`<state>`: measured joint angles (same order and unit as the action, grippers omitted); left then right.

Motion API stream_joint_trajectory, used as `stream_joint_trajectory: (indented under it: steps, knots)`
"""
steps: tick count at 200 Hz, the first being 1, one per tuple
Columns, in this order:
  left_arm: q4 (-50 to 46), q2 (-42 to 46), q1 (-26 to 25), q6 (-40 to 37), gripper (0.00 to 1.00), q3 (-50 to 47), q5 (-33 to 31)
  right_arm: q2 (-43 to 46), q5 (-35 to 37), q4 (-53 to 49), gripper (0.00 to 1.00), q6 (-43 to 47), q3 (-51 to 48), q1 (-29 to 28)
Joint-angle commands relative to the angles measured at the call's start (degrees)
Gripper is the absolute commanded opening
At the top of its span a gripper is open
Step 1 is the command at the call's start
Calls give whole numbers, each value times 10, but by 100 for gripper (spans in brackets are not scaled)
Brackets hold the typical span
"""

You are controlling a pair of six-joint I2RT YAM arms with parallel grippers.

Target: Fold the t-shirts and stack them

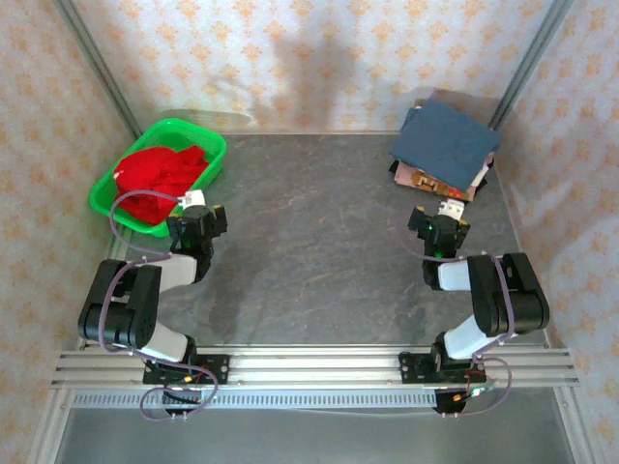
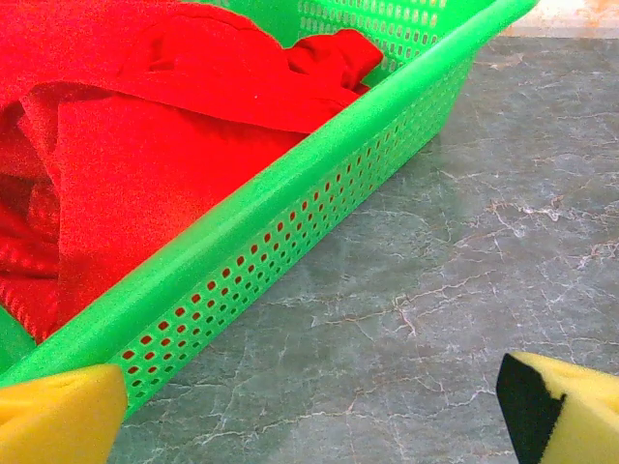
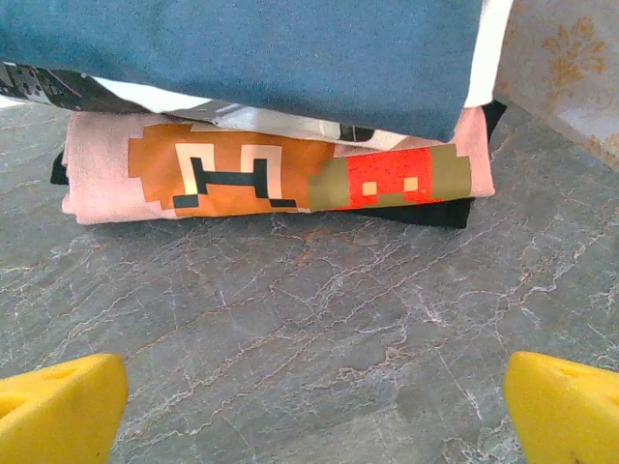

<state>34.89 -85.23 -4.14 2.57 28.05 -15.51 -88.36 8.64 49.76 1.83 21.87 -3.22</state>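
In view: one red t-shirt (image 1: 160,174), one green basket (image 2: 290,184), one blue-topped folded stack (image 1: 445,147)

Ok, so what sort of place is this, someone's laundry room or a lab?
Most likely a robot test cell, not a home: a left arm and right arm bolted to a metal rail at a stone-look table, patterned backdrop panels around it, and a red t-shirt in a green basket.
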Motion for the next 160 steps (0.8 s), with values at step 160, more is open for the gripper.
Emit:
stream_joint_trajectory:
  steps: [160]
  knots:
    - [-22,9,1,5,100,15,-28,-3,-6,10,99,-2,3,7]
